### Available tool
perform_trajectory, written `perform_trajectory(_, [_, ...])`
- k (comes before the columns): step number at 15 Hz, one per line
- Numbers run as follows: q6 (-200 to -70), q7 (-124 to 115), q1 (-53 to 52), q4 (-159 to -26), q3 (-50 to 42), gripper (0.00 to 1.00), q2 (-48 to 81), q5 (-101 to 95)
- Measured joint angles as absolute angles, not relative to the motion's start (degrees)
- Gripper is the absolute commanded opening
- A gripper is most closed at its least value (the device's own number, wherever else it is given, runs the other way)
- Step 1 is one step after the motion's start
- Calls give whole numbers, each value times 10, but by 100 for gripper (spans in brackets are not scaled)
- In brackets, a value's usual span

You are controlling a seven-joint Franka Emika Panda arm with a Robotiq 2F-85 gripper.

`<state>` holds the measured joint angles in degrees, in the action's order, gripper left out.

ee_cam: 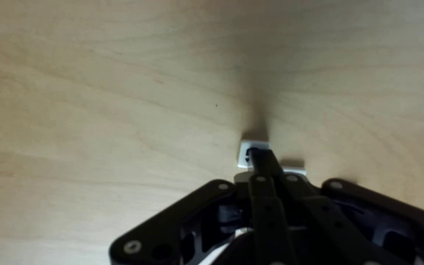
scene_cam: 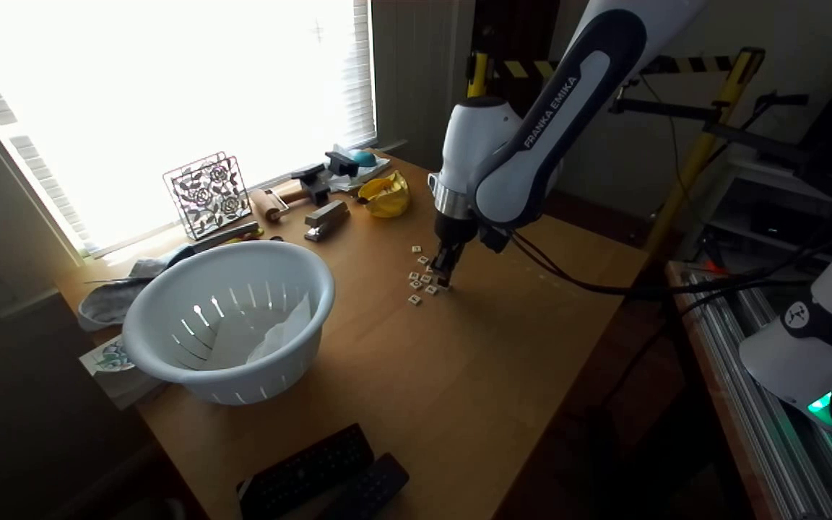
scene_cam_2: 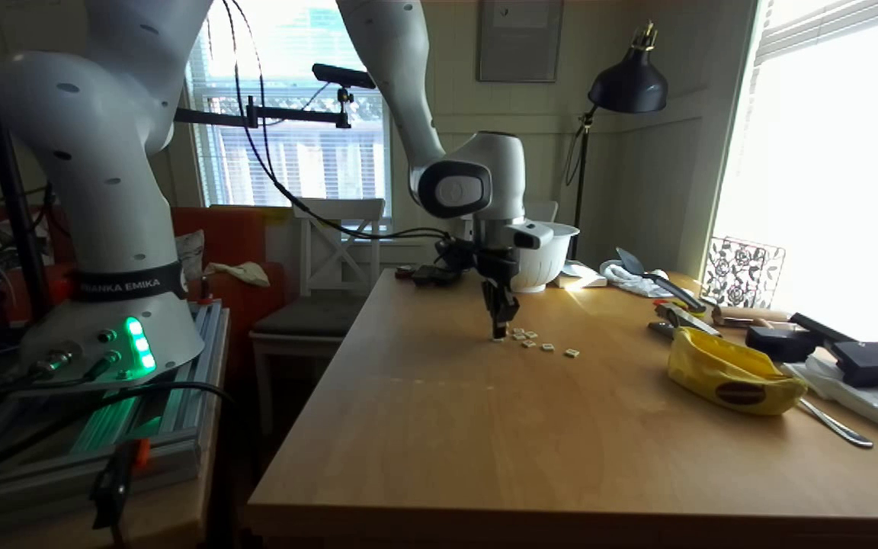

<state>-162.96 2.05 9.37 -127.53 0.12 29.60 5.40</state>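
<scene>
My gripper (ee_cam: 262, 156) points down with its fingers shut together, at table height. In the wrist view its tips cover part of a white tile (ee_cam: 244, 156) with a black mark; whether they press on it or hover just above I cannot tell. A second white tile (ee_cam: 296, 170) is mostly hidden behind the fingers. In both exterior views the gripper (scene_cam: 443, 280) stands at the edge of a loose cluster of small letter tiles, among them a tile (scene_cam: 414, 299) lying apart at the near side and another tile (scene_cam_2: 572, 353). No tile shows between the fingers.
A white colander (scene_cam: 228, 318) stands on the wooden table (scene_cam: 416, 375), with dark remotes (scene_cam: 308, 469) near it. Along the window side lie a stapler (scene_cam: 326, 219), a yellow pouch (scene_cam_2: 732, 372), a rose-patterned metal holder (scene_cam: 208, 193) and a grey cloth (scene_cam: 107, 303).
</scene>
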Motion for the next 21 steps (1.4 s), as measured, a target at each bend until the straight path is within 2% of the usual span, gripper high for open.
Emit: perform_trajectory(21, [-1670, 90, 136, -1289, 41, 0, 254, 70])
